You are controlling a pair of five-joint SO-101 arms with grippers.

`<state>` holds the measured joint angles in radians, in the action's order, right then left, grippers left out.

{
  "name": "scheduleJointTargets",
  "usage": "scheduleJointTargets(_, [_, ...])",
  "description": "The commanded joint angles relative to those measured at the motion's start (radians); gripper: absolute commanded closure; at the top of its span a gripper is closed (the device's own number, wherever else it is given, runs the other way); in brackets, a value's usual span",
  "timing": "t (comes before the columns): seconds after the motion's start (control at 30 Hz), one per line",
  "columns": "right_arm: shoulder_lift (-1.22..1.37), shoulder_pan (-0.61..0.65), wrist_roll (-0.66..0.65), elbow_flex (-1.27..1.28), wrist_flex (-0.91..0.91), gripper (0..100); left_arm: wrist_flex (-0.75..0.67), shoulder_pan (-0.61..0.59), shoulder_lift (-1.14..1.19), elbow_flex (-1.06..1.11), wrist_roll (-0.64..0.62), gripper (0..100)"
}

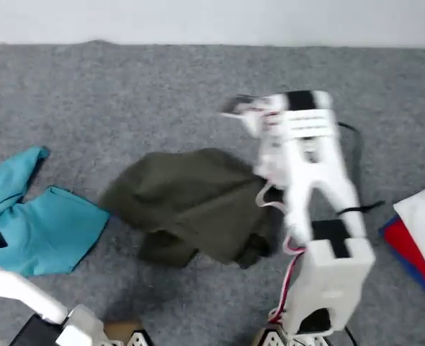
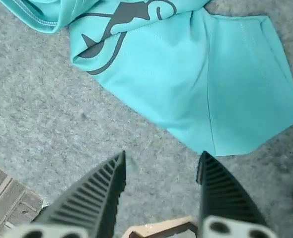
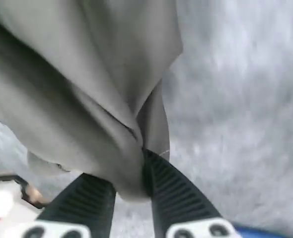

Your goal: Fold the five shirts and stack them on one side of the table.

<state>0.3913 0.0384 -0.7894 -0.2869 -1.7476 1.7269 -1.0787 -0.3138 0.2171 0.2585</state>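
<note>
Olive shirt point(image 1: 191, 198) lies crumpled, fold pinched by right fingers point(image 3: 174, 193).

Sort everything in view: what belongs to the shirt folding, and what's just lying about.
Job: olive shirt, pinched in the right pincer; teal shirt; folded stack; open left pincer.
Lying about: grey carpet; black cable.
</note>
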Motion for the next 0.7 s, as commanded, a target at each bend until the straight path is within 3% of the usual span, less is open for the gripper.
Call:
scheduleJointTargets(0.0, [0.07, -0.16, -0.028, -0.011, 0.008, 95.7, 0.026, 0.003, -0.006, 0.013, 0.011, 77])
scheduleJointTargets(0.27, [0.068, -0.136, 0.049, -0.178, -0.048, 60.2, 0.028, 0.003, -0.014, 0.068, 0.011, 77])
scheduleJointTargets(0.5, [-0.114, 0.042, 0.052, -0.178, -0.05, 58.2, 0.028, 0.003, -0.014, 0.07, 0.011, 77])
scheduleJointTargets(0.67, [-0.272, 0.211, 0.054, -0.046, -0.053, 58.2, 0.028, 0.003, -0.014, 0.07, 0.011, 77])
